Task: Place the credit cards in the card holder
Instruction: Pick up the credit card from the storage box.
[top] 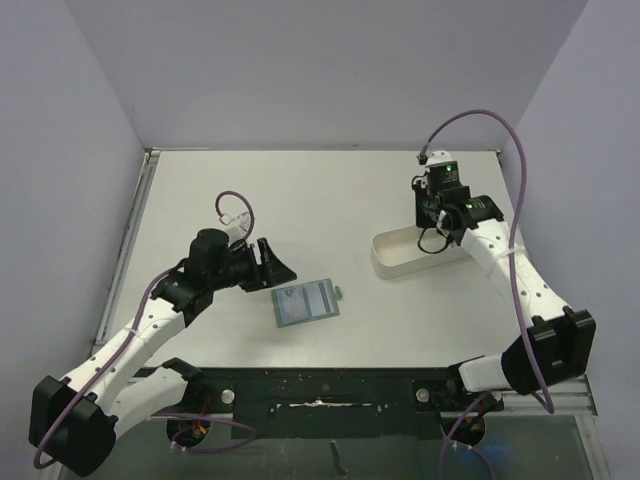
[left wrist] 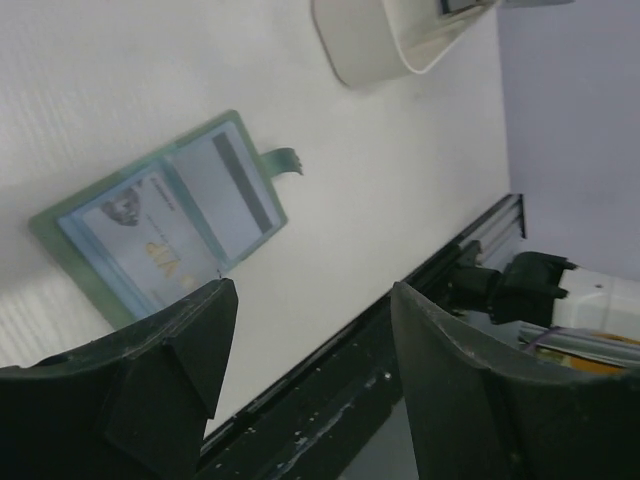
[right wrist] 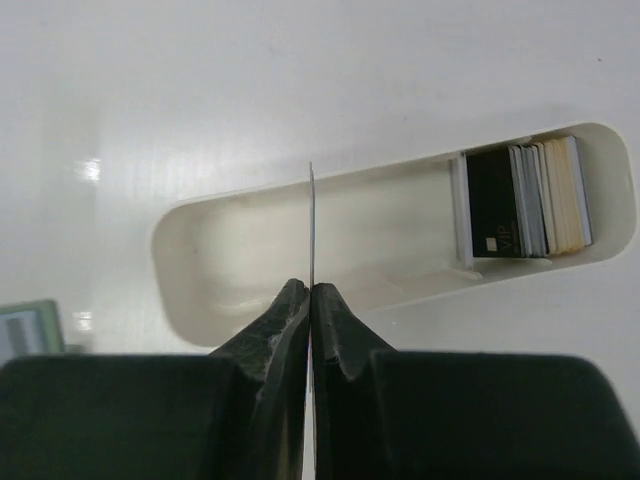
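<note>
The card holder (top: 306, 303) lies open on the table, grey-green edged and pale blue inside. In the left wrist view it (left wrist: 165, 225) shows cards in its slots. My left gripper (top: 277, 262) is open and empty, hovering just left of it; in its own view (left wrist: 315, 340) the jaws stand wide apart. My right gripper (top: 437, 235) is over the white tray (top: 395, 255). In its own view it (right wrist: 311, 292) is shut on a thin credit card (right wrist: 311, 220) seen edge-on. A stack of several credit cards (right wrist: 520, 205), dark, pale and beige, stands in the tray's right end.
The long white oval tray (right wrist: 230, 250) sits at the right middle of the table and also shows in the left wrist view (left wrist: 365, 50). A corner of the card holder (right wrist: 25, 330) shows at the left of the right wrist view. The black base rail (top: 320, 385) runs along the near edge.
</note>
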Available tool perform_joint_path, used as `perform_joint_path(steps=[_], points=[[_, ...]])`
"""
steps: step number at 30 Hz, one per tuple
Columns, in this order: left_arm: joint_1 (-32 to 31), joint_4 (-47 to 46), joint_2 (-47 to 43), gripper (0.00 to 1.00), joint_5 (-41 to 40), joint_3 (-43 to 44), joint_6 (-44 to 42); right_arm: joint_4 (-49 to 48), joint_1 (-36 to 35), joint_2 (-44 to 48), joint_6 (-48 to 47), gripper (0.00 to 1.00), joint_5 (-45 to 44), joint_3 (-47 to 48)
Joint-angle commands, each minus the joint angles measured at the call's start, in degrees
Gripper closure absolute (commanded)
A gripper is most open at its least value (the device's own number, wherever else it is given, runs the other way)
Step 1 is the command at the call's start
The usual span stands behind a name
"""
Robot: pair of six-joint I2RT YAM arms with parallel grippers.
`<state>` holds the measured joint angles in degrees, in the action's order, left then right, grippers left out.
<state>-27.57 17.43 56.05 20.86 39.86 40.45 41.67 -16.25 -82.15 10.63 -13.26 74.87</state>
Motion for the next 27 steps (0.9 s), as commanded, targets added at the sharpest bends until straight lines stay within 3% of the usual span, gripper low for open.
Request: perform_joint_path(steps=[1, 11, 14, 18, 22, 27], points=[[0.33, -13.68, -2.82, 0.40, 9.64, -1.91, 11.55, -6.77, -0.34, 8.41, 5.34, 1.00, 10.93, -2.77], [0.33, -26.50, -2.00, 0.52, 11.48, -4.60, 20.11, -25.95, -1.04, 19.35, 19.37, 1.00, 29.09, -14.64], [0.33, -27.21, -0.43, 0.54, 11.38, -5.20, 20.12, -26.42, -1.21, 19.85, 19.71, 1.00, 26.48, -16.55], [0.33, -31.07, 1.53, 0.54, 14.05, -6.49, 20.08, -29.08, -1.55, 18.77, 21.18, 1.00, 35.42, -17.87], [0.33, -40.41, 1.38, 0.54, 15.65, -8.79, 26.70, -39.54, -2.48, 20.46, 27.31, 1.00, 44.20, -22.88], [0.33, -50.52, 1.39, 0.58, 16.44, -11.09, 33.56, -49.94, -6.07, 21.12, 35.32, 1.00, 48.87, -27.45]])
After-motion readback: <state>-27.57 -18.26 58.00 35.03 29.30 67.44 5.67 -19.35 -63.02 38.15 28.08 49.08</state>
